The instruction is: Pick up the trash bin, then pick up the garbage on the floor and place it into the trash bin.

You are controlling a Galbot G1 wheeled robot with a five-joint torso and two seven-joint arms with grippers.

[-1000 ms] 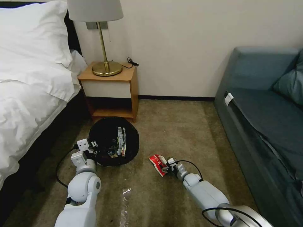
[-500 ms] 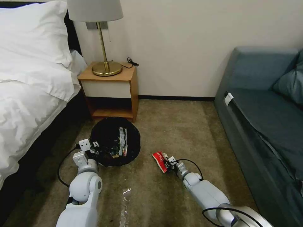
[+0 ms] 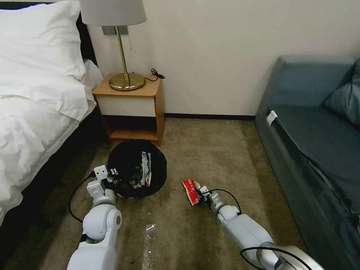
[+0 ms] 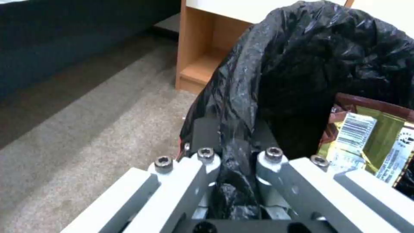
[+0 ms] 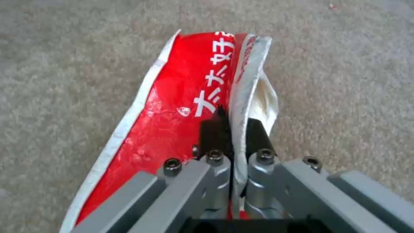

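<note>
Red snack packet [image 3: 191, 186] clamped in right end effector [image 3: 198, 193] — left end effector [image 3: 112, 176] pinches trash bin [image 3: 137, 168] beside nightstand [image 3: 131, 108].

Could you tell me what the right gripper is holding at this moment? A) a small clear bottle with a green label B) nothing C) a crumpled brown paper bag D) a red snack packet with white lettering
D: the right gripper is shut on the edge of the red snack packet with white lettering, its black pads pinching the foil above the beige carpet.

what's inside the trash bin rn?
Inside the trash bin, held at its rim by the left gripper: a yellow-silver wrapper with a barcode. The black bag's folds hide anything beneath.
</note>
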